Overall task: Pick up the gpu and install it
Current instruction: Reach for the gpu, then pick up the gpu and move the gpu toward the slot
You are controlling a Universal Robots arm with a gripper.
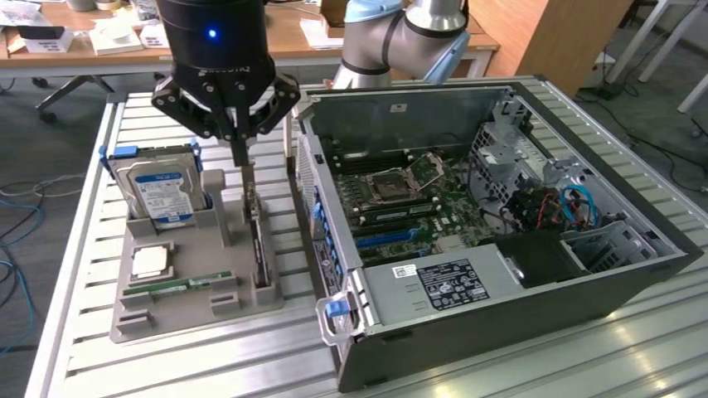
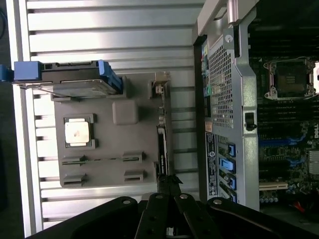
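The gpu [image 1: 259, 245] is a thin dark card standing on edge in a slot of the grey parts holder [image 1: 205, 313], with its silvery bracket at the far end. In the wrist view the gpu [image 2: 161, 144] appears as a narrow dark strip along the holder [image 2: 107, 175] on the side nearest the computer. My gripper [image 1: 239, 159] hangs straight over the card's far end, fingers pressed together with nothing visible between them. The fingertips [image 2: 169, 180] meet in a point. I cannot tell whether they touch the card.
The holder also carries a hard drive [image 1: 162, 192] with blue clips, a processor [image 1: 152, 260] and a green memory stick [image 1: 177, 286]. On the exterior view's right lies the open computer case [image 1: 619, 286] with its motherboard [image 1: 404, 203]. Everything sits on a slatted metal table [image 1: 221, 365].
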